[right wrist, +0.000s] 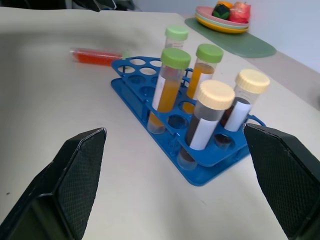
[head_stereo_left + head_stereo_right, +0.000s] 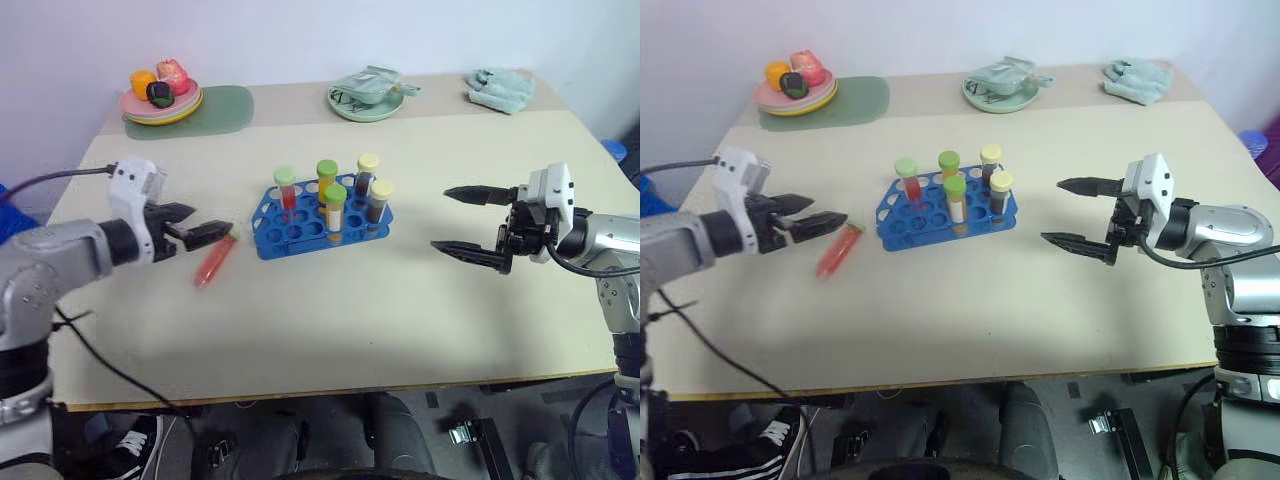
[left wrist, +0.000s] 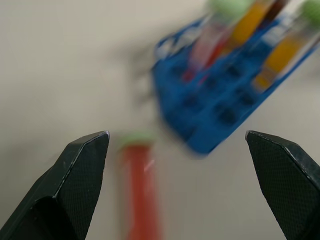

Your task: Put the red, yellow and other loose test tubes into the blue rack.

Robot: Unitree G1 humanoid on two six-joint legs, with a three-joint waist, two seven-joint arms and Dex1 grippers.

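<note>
worktop (image 2: 420, 330) fills frame centre | blue rack (image 2: 318, 226) centre, five capped tubes upright | left hand (image 2: 205, 229) wide, empty, centre left, beside red tube (image 2: 214, 262) lying flat left of rack | right hand (image 2: 472, 222) wide, empty, right | advise: straddle tube mid-length, close squarely, lift, upend over free hole

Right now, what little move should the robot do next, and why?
Probably lower the open left end effector around the red tube. That tube lies loose on the table beside the blue rack, just beneath those fingertips, while five tubes already stand in the rack.
</note>
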